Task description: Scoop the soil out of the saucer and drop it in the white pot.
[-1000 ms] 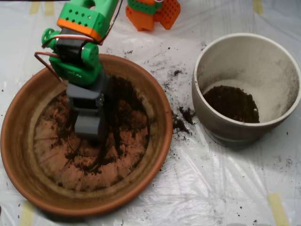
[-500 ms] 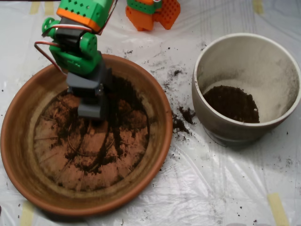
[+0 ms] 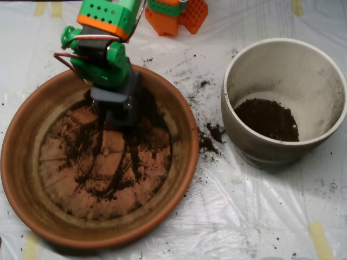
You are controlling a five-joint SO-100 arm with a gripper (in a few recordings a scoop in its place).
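The terracotta saucer lies at the left. Thin streaks and clumps of dark soil spread over its ridged base, thickest toward the upper right. My grey scoop hangs over the saucer's upper part below the green and orange arm, its tip pointing down at the soil. The white pot stands at the right, apart from the saucer, with a dark patch of soil on its bottom.
Spilled soil crumbs lie on the clear plastic sheet between saucer and pot, with more scattered toward the top. A second arm's orange gripper is at the top edge. Tape strips hold the sheet down.
The scoop has drawn back from the saucer's middle toward its upper rim and shifted slightly right. It leaves dark drag streaks of soil where it was.
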